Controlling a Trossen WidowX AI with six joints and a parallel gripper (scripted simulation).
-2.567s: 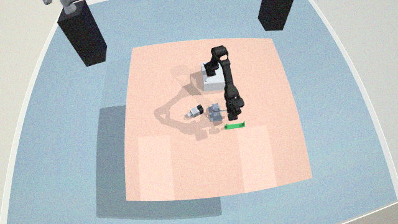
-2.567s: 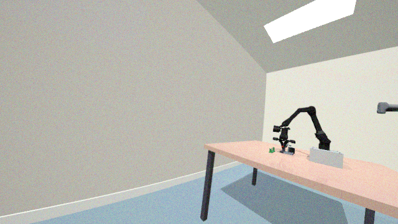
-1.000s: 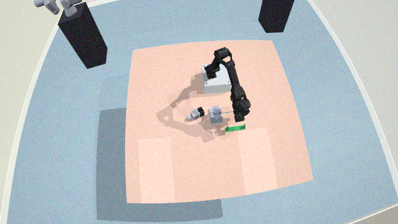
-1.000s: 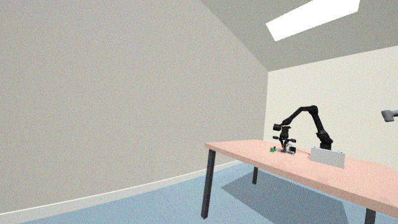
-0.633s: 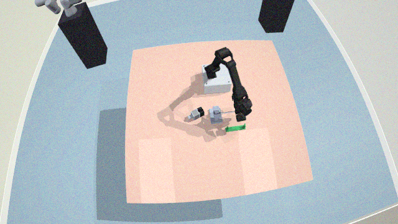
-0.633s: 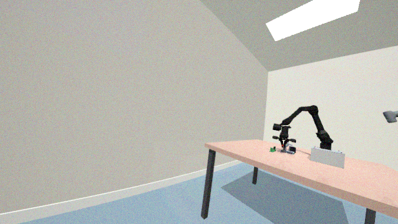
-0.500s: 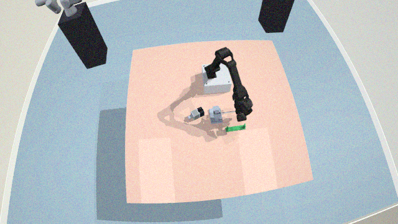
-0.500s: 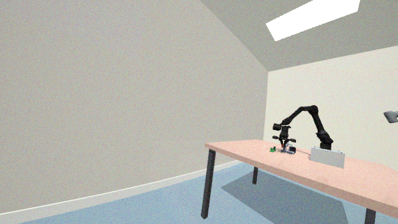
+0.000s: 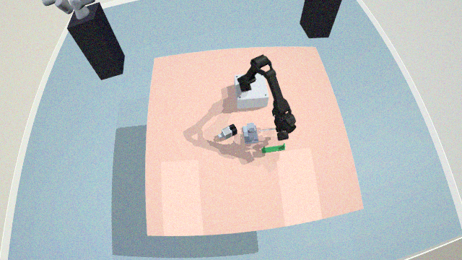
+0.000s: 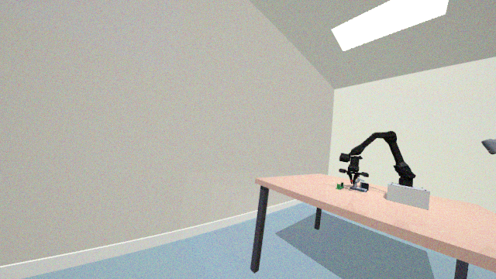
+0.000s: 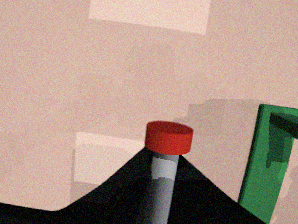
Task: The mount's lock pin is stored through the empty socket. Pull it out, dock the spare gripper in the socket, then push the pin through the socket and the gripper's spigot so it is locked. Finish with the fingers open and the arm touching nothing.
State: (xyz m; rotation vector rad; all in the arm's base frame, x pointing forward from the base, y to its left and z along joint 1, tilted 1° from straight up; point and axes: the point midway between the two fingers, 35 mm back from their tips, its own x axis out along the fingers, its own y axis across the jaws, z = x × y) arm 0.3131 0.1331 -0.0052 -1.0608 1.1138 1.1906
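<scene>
My gripper (image 9: 277, 130) (image 10: 352, 182) (image 11: 157, 156) is shut on the lock pin, just below its red head (image 11: 169, 138). The pin's thin grey shaft (image 9: 268, 129) (image 11: 164, 172) points left toward the mount. The pale blue-grey mount (image 9: 250, 135) stands on the table, left of my gripper. Whether the pin's tip is clear of the socket or still at its mouth, I cannot tell. The spare gripper (image 9: 227, 132), light grey with a black end, lies on the table left of the mount, apart from it.
A green bracket with upturned ends (image 9: 273, 148) (image 10: 339, 186) (image 11: 256, 175) lies on the table close to my gripper, on its front side. The arm's white base box (image 9: 252, 102) (image 10: 408, 197) stands behind the mount. Two black pillars (image 9: 97, 47) (image 9: 320, 18) stand beyond the table.
</scene>
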